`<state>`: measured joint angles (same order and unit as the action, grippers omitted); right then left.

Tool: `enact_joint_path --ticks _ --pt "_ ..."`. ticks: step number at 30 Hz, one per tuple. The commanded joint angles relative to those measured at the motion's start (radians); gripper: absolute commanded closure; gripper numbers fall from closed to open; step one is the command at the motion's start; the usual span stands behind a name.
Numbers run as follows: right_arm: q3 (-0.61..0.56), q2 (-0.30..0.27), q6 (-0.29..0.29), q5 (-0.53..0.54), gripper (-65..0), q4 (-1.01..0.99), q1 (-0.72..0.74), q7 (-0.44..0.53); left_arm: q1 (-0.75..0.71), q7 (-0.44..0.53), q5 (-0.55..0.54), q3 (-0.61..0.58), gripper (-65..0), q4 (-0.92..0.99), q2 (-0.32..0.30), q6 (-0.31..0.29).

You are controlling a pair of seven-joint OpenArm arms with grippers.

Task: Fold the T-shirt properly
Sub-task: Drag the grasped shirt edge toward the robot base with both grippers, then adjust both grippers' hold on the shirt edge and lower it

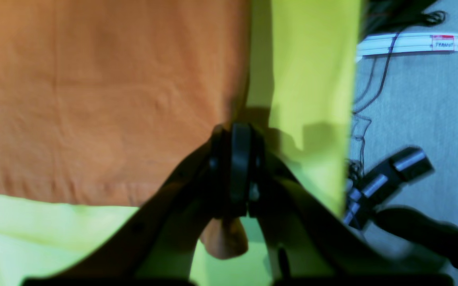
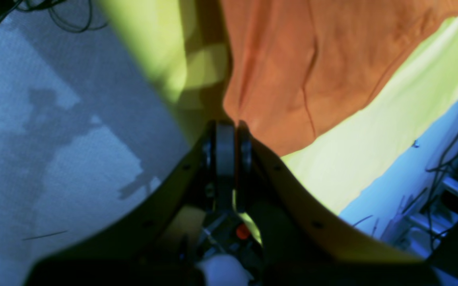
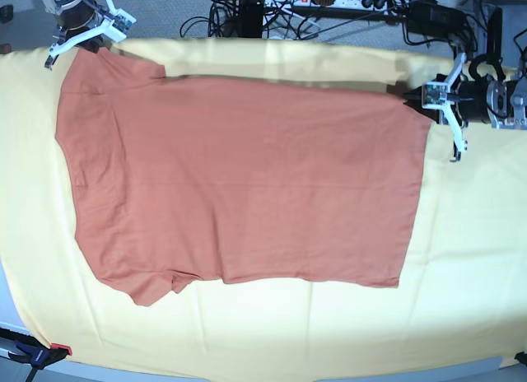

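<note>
On yellow cloth (image 3: 247, 333), T-shirt (image 3: 247, 176) spans both end effectors.

The T-shirt (image 3: 239, 176) lies spread on the yellow cloth (image 3: 469, 258), both far corners apparently pinched.

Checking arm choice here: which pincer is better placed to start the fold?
Neither clearly. The left pincer grips the T-shirt at one far corner, the right pincer at the other; likely both pull together.

A white strip (image 1: 408, 43) bears a red-topped label reading roughly "PEANUT".
</note>
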<state>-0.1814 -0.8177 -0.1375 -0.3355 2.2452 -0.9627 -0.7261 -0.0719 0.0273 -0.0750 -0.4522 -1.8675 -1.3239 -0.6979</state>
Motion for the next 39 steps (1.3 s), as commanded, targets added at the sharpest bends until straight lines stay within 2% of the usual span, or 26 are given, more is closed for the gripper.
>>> enact_joint_path --ticks 1,5,11,15,18,20,24,30,33,36,39 --pt "0.006 -0.013 0.011 -0.010 0.0 0.024 -0.011 -0.005 -0.002 0.016 -0.013 0.011 0.0 -0.022 -0.039 0.000" --pt "0.006 -0.013 0.044 -0.019 0.0 0.029 -0.013 -0.005 -0.016 0.001 -0.013 0.011 0.0 -0.055 -0.064 0.000" --pt "0.007 -0.014 0.059 -0.040 0.0 0.029 -0.011 0.000 -0.016 -0.058 -0.013 0.011 0.0 -0.084 -0.075 0.000" --pt "0.007 -0.014 0.110 -0.038 0.0 0.029 0.012 0.082 -0.016 -0.058 -0.013 0.011 0.0 -0.086 -0.072 0.000" --pt "0.006 -0.014 0.122 -0.024 0.0 0.029 0.055 0.161 -0.012 -0.058 -0.013 0.011 0.0 -0.086 -0.060 0.000" --pt "0.007 -0.014 0.114 0.015 0.0 0.029 0.100 0.185 0.002 -0.059 -0.013 0.013 0.0 -0.086 -0.042 0.000" --pt "0.007 -0.014 0.058 0.102 0.0 0.023 0.191 0.193 0.052 -0.070 -0.013 0.015 0.0 -0.085 -0.004 0.000" --pt "0.006 -0.014 0.005 0.203 0.0 -0.066 0.320 0.246 0.119 -0.176 -0.013 0.015 0.0 -0.084 0.070 0.000" --pt "0.006 -0.014 -0.010 0.253 0.0 -0.145 0.400 0.279 0.122 -0.202 -0.013 0.015 0.0 -0.068 0.098 0.087" --pt "0.006 -0.013 -0.072 0.316 0.0 -0.226 0.480 0.309 0.122 -0.213 -0.012 0.015 0.0 -0.034 0.128 0.157" --pt "0.006 -0.013 -0.102 0.356 0.0 -0.284 0.552 0.312 0.122 -0.214 0.003 0.015 0.0 -0.005 0.154 0.222"
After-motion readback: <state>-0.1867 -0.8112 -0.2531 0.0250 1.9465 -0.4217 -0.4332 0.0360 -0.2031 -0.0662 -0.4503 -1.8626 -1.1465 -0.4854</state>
